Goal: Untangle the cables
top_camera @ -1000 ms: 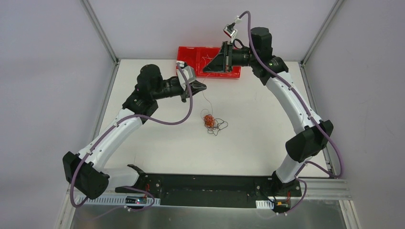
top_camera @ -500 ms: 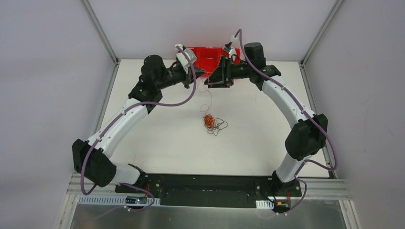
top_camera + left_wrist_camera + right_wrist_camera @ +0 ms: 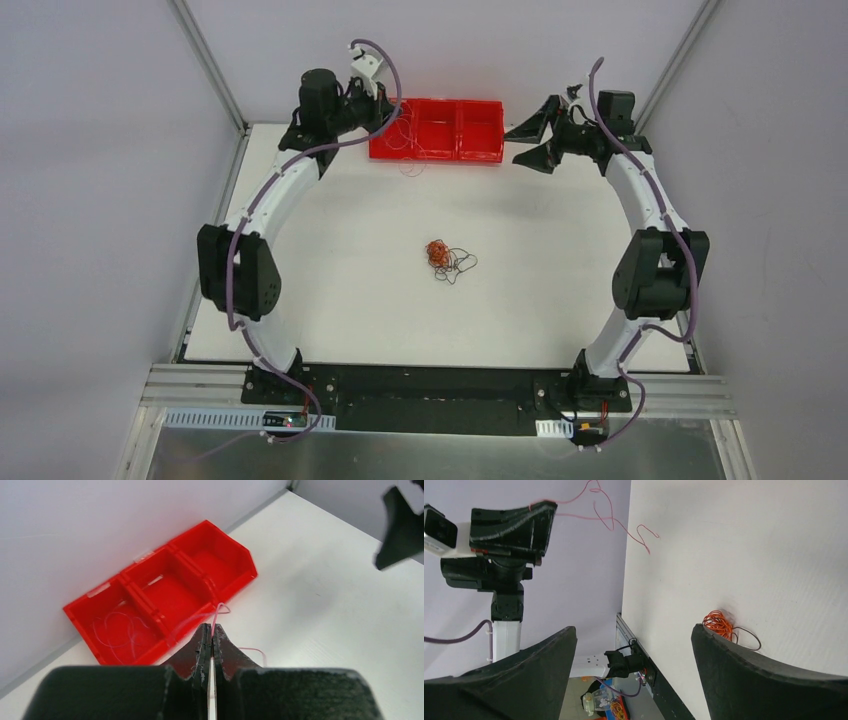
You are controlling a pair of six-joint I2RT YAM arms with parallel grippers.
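The left claw [image 3: 211, 630] is pressed together, pinching a thin pink wire [image 3: 218, 611] that curls out just past its tips, in front of the red three-compartment bin [image 3: 237, 582]. The right claw [image 3: 515, 147] is spread wide and holds nothing. The knotted ball of orange and black wires [image 3: 440, 255] lies on the white table [image 3: 330, 300], well apart from both claws and back toward the arm bases.

No text, label, brand, number or sign was legible in any view. The red bin [image 3: 234, 586], at the 12 o'clock edge of the table [image 3: 560, 290], carried two small pale tags [image 3: 145, 556] on its far rim. Any print on them was too small to read.
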